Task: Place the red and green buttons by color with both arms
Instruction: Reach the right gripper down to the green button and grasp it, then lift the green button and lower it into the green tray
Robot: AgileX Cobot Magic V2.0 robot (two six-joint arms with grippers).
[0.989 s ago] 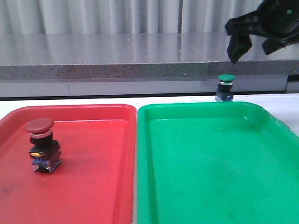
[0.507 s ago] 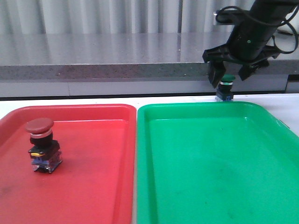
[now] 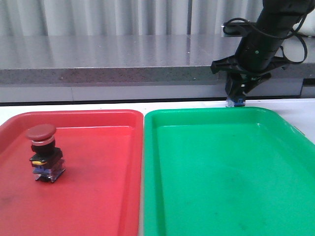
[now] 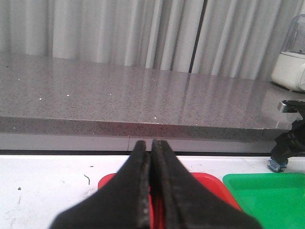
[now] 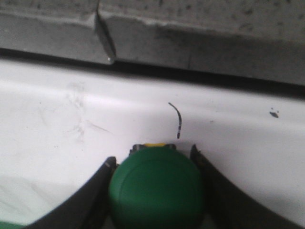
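I have the right gripper (image 3: 240, 91) at the upper right of the front frame, fingers closed against the green button (image 5: 157, 190), which stands upright on the white table (image 3: 98, 105) just behind the green tray (image 3: 221, 172). Its cap is glossy and domed (body mostly hidden). The left gripper (image 4: 151, 191) is pressed closed, empty.
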